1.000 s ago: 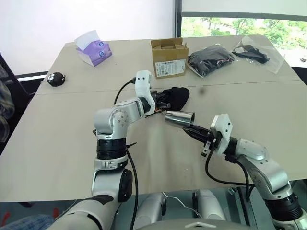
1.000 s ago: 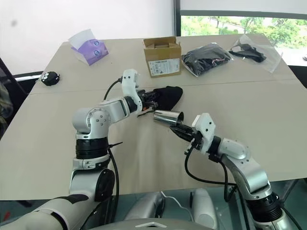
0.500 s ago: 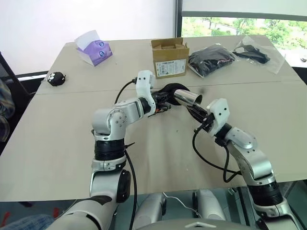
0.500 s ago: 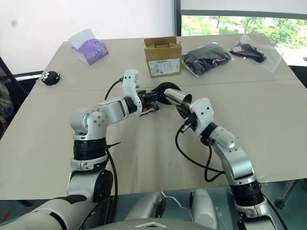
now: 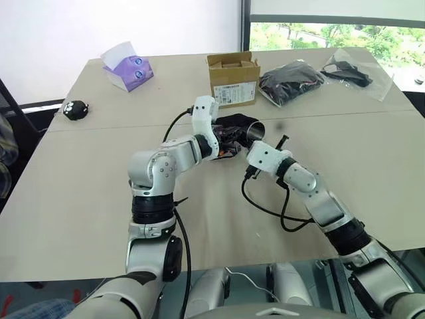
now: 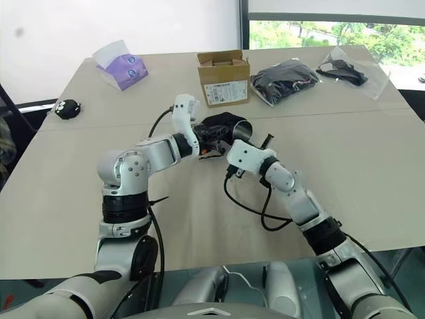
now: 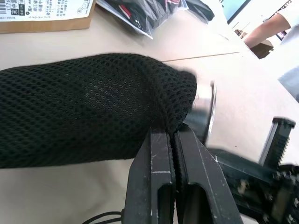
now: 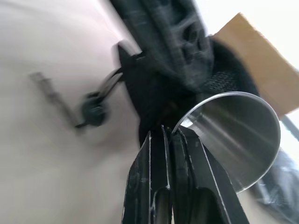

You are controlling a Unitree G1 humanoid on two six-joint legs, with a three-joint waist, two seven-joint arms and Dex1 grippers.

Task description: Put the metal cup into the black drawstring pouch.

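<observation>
Left gripper (image 7: 174, 135) jaws clamped, right gripper (image 8: 169, 135) jaws clamped, arms converging

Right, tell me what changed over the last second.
The right gripper, shut on the metal cup at its rim, carried it up and across the table from open air to the mouth of the black drawstring pouch. The left gripper stayed clamped on the pouch's edge. The cardboard box and tissue box kept their places.

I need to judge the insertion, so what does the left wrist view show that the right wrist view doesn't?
Left wrist: the black drawstring pouch seen as a mesh tube, pinched by the left gripper, with a sliver of the metal cup at its mouth and a person's arm far off.
Right wrist: the cup's open inside and the right gripper clamping its rim.
Both: pouch, cup, cardboard box, table.
</observation>
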